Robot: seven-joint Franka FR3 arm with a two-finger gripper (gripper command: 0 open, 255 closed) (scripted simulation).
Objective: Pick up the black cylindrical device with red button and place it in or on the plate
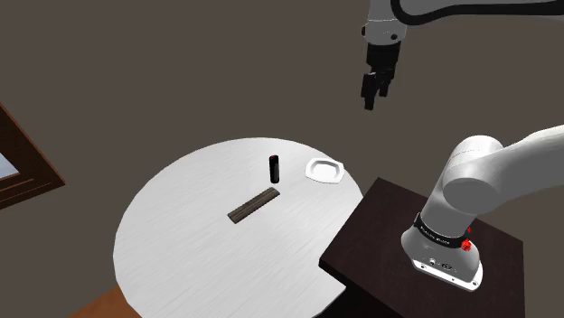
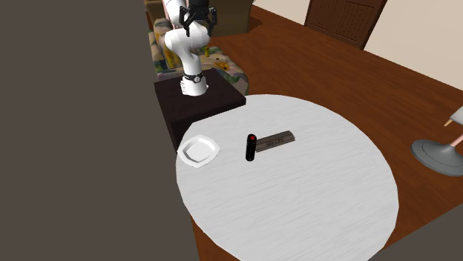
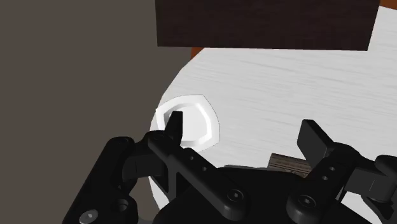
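The black cylinder with the red button on top (image 1: 274, 168) (image 2: 251, 147) stands upright on the round white table (image 1: 199, 262). It is far below the pincer (image 1: 370, 99) and nothing touches it. The pincer hangs high in the air, off toward the stand's side of the cylinder. Its two black fingers are spread apart and grip nothing. Looking along the pincer (image 3: 243, 127), bare tabletop shows in the gap between them.

The small white plate (image 1: 324, 170) (image 3: 202, 118) lies nearer the pincer than the cylinder does. It sits by the table edge next to the dark box stand (image 1: 380, 226), close to the cylinder but apart from it. On the cylinder's other side, farther from the pincer, a dark flat bar (image 1: 253, 206) lies on the table with one end just beside the cylinder's base.
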